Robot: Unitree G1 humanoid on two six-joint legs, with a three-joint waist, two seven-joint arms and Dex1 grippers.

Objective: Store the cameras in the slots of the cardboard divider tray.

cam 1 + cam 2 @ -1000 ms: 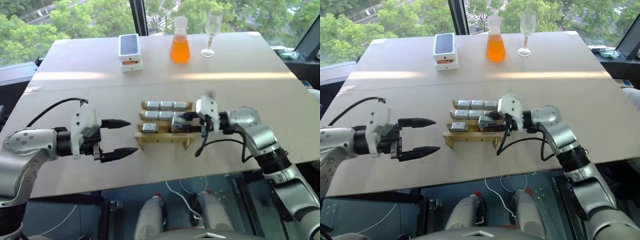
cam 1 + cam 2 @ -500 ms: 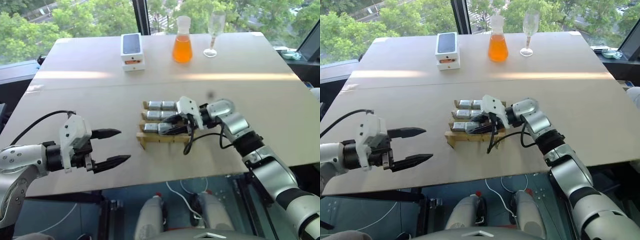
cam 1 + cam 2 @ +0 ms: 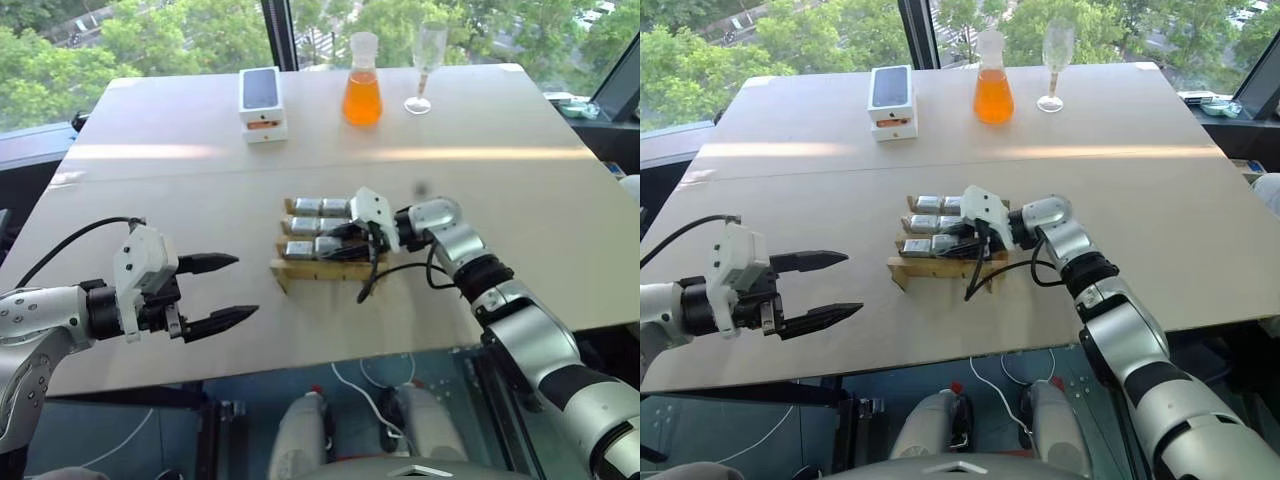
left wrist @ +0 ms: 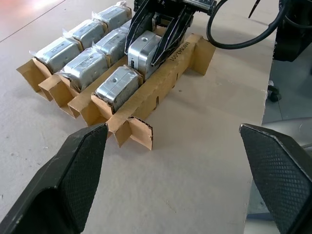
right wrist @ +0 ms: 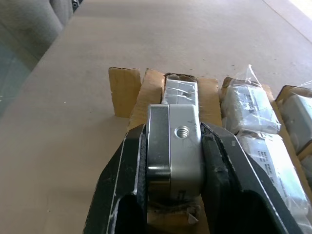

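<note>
The right pincer has moved in over the flat brown cardboard tray with little square slots. A second ago it was at the tray's right end; now it is over the middle of the near row. It squeezes a small, boxy, silver metal camera between its two black fingers. The held camera sits low in the near row, just beside the silver camera in the end slot. It looks partly down in its slot, so this camera is close to being put away, but the pincer has not let go yet.

The two far rows are full of silver cameras, some in clear wrap.

The left pincer is wide and holds nothing. It hangs over the pale desk, well apart from the tray, pointing toward it.
</note>
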